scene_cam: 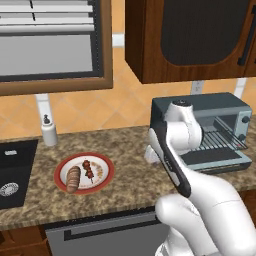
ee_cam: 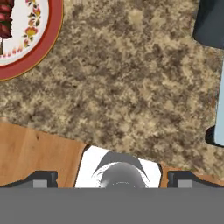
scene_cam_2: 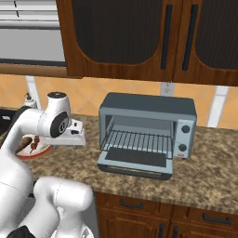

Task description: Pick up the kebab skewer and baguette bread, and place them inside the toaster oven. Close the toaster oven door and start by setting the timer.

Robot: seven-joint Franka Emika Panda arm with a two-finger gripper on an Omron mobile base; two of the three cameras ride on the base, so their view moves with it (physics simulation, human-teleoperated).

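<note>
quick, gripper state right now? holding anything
Gripper: open, jaws spread wide, holding nothing; it hangs over bare countertop between the plate and the toaster oven.

The arm hides the left part of the toaster oven (scene_cam: 210, 112) in the left base view. In the right base view the arm covers most of the plate (scene_cam_2: 39, 151). The hand view's edge cuts off the kebab skewer (ee_cam: 5, 19).

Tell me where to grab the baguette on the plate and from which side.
Grip the baguette across its middle, coming straight down. It lies flat on the plate, long and narrow, so open fingers should span its width there. The skewer lies close beside it, so keep the fingers clear of that side.
</note>
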